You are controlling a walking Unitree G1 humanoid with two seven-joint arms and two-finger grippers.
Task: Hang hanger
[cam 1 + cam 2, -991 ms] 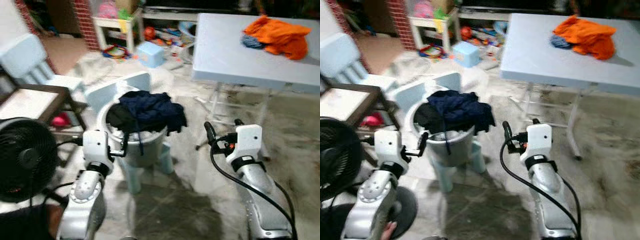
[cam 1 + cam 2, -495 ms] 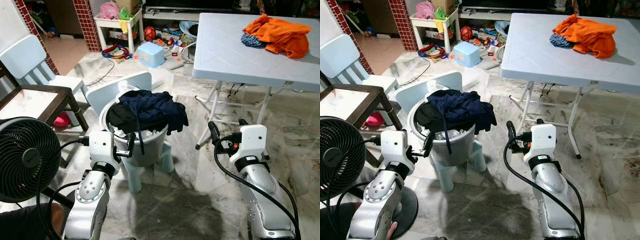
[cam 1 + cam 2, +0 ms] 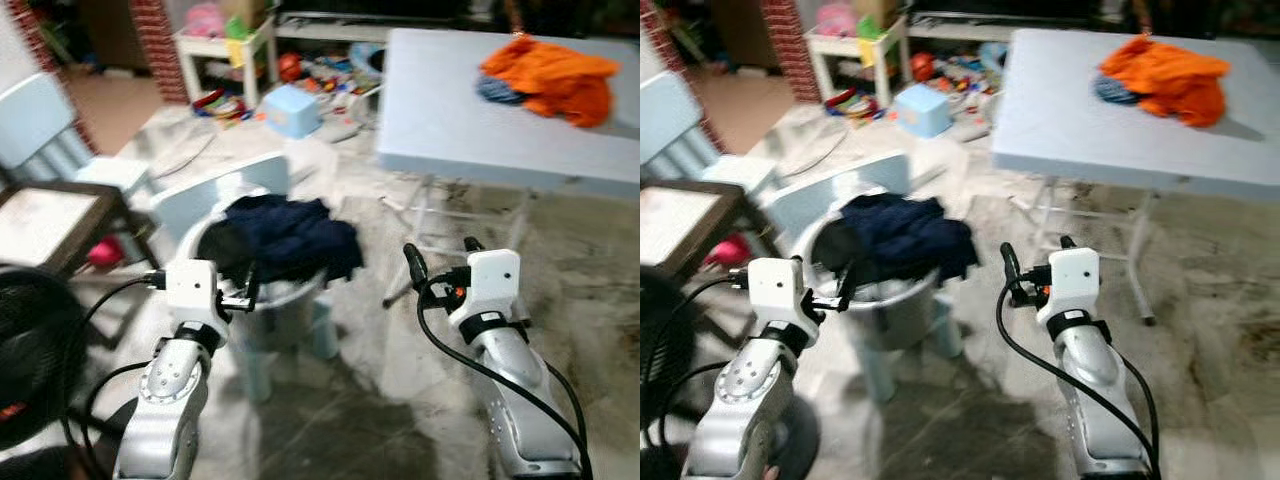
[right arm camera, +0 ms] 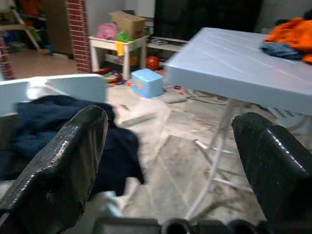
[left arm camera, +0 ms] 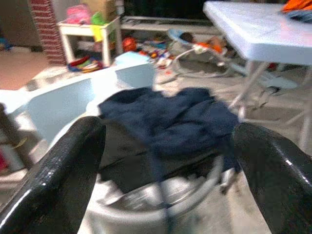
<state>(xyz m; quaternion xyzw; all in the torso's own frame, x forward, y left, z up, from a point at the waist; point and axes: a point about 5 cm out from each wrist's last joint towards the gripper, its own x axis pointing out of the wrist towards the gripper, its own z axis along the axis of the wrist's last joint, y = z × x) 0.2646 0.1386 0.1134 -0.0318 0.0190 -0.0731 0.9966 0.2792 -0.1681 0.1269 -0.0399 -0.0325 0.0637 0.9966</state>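
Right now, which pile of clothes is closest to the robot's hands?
The dark navy pile in the grey basket, just ahead of the left gripper. The orange pile lies far off on the table.

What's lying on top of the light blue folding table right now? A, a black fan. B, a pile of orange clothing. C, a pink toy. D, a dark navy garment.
B: a crumpled orange clothing pile rests on the far right part of the folding table, while the dark navy garment sits in the basket on a light blue chair.
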